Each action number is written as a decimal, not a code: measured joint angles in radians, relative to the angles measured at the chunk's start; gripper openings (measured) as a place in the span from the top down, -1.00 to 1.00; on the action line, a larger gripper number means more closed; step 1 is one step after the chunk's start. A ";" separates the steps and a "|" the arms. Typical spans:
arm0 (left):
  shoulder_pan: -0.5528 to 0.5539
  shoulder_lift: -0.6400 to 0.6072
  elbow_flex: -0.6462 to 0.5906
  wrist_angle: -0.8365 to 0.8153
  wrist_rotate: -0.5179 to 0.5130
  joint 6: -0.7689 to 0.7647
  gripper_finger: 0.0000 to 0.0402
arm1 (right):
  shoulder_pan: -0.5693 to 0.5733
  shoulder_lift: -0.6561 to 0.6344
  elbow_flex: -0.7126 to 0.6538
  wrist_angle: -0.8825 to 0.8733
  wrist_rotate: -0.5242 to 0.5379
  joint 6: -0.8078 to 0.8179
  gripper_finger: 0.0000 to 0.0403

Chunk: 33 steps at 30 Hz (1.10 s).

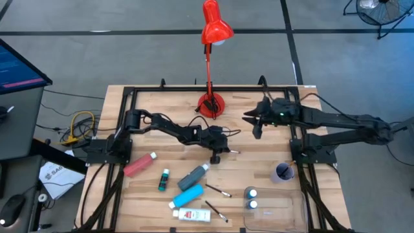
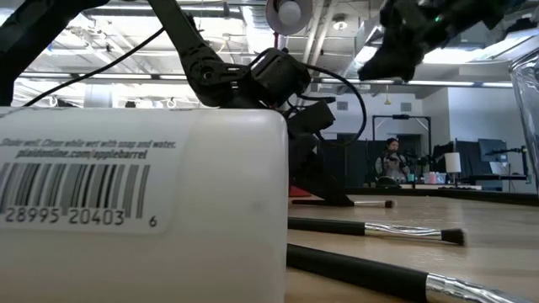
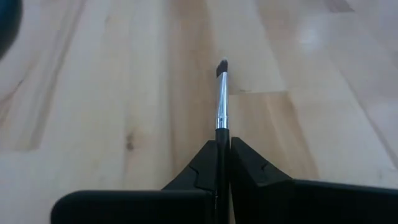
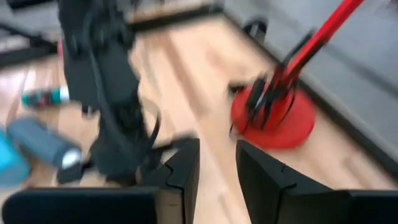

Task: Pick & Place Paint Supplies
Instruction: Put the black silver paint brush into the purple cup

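My left gripper (image 1: 217, 155) is at the table's middle, shut on a thin dark paintbrush (image 3: 221, 93) with a silver ferrule. My right gripper (image 4: 217, 163) is open and holds nothing, raised over the far right part of the table (image 1: 257, 123), beside the red lamp. On the near half lie a pink-red tube (image 1: 139, 164), a small green bottle (image 1: 163, 180), a blue-grey tube (image 1: 194, 175), a teal tube (image 1: 187, 196), a white tube (image 1: 191, 214) and two loose brushes (image 1: 218, 189) (image 1: 217, 211). Two white-capped bottles (image 1: 251, 199) stand in the clear tray. My left gripper pinches the paintbrush between its two fingers (image 3: 202, 165) on the dark handle (image 3: 221, 135) just behind the ferrule. The brush runs along the fingers and sticks out past their ends, its bristle tip (image 3: 222, 64) forward. It lies about level, low over the wood (image 2: 358, 203); whether it touches the table, I cannot tell.
The red lamp's base (image 1: 210, 105) stands at the far middle, its head over the far edge. A lilac cup (image 1: 283, 172) and the clear tray (image 1: 278, 210) sit at the near right. Bare wood shows between the lamp and the tubes.
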 joint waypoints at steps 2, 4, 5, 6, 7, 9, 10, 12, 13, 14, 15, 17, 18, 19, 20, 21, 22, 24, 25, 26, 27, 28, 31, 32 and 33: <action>0.007 0.000 0.000 0.000 -0.003 -0.029 1.00 | -0.018 0.046 0.022 -0.069 -0.050 0.001 0.52; 0.014 0.001 0.000 0.000 -0.004 -0.054 1.00 | -0.023 0.097 0.033 -0.126 -0.072 0.001 0.52; 0.017 0.001 0.000 0.000 -0.004 -0.061 1.00 | -0.023 0.124 0.036 -0.149 -0.079 0.001 0.52; 0.018 0.001 0.000 0.000 -0.006 -0.074 1.00 | -0.023 0.150 0.038 -0.164 -0.089 0.001 0.52; 0.019 0.001 0.000 0.000 -0.009 -0.081 1.00 | -0.022 0.179 0.045 -0.175 -0.093 0.001 0.52; 0.020 0.001 -0.001 0.000 -0.011 -0.101 1.00 | -0.022 0.230 0.065 -0.194 -0.095 -0.006 0.52; 0.021 0.001 -0.001 0.001 -0.011 -0.112 1.00 | -0.022 0.256 0.076 -0.205 -0.096 -0.013 0.52; 0.029 0.002 -0.001 0.004 -0.010 -0.149 1.00 | -0.021 0.302 0.096 -0.224 -0.096 -0.026 0.52; 0.032 0.002 -0.001 0.004 -0.010 -0.168 1.00 | -0.019 0.324 0.104 -0.229 -0.096 -0.028 0.52; 0.037 0.002 -0.001 0.004 -0.009 -0.187 1.00 | -0.019 0.342 0.109 -0.236 -0.096 -0.028 0.52; 0.042 0.002 -0.002 0.004 -0.001 -0.205 1.00 | -0.020 0.359 0.113 -0.246 -0.096 -0.029 0.52; 0.049 0.003 -0.002 0.004 0.023 -0.237 1.00 | -0.021 0.391 0.119 -0.262 -0.096 -0.033 0.52; 0.051 0.003 -0.002 0.004 0.034 -0.250 1.00 | -0.021 0.406 0.121 -0.275 -0.097 -0.040 0.52; 0.051 0.003 -0.002 0.005 0.041 -0.263 1.00 | -0.021 0.417 0.123 -0.287 -0.097 -0.043 0.52; 0.051 0.003 -0.002 0.005 0.044 -0.270 1.00 | -0.021 0.429 0.127 -0.293 -0.097 -0.044 0.52; 0.051 0.003 -0.002 0.005 0.045 -0.278 1.00 | -0.021 0.442 0.130 -0.297 -0.097 -0.045 0.52; 0.051 0.003 -0.002 0.006 0.046 -0.283 1.00 | -0.020 0.453 0.133 -0.308 -0.098 -0.050 0.52; 0.051 0.003 -0.002 0.006 0.051 -0.286 1.00 | -0.013 0.472 0.140 -0.319 -0.101 -0.066 0.52; 0.051 0.003 -0.002 0.007 0.052 -0.288 1.00 | -0.009 0.478 0.141 -0.317 -0.110 -0.075 0.52; 0.051 0.003 -0.002 0.007 0.053 -0.289 1.00 | -0.002 0.484 0.142 -0.320 -0.119 -0.083 0.52; 0.051 0.003 -0.002 0.007 0.053 -0.288 1.00 | 0.006 0.492 0.142 -0.320 -0.125 -0.091 0.52; 0.051 0.003 -0.002 0.008 0.053 -0.288 1.00 | 0.015 0.504 0.142 -0.321 -0.130 -0.098 0.52; 0.051 0.004 -0.004 0.019 0.058 -0.283 1.00 | 0.036 0.531 0.142 -0.325 -0.139 -0.107 0.52; 0.051 0.004 -0.004 0.021 0.059 -0.277 1.00 | 0.042 0.539 0.142 -0.324 -0.140 -0.108 0.52; 0.051 0.004 -0.004 0.023 0.062 -0.271 1.00 | 0.046 0.547 0.142 -0.327 -0.140 -0.109 0.52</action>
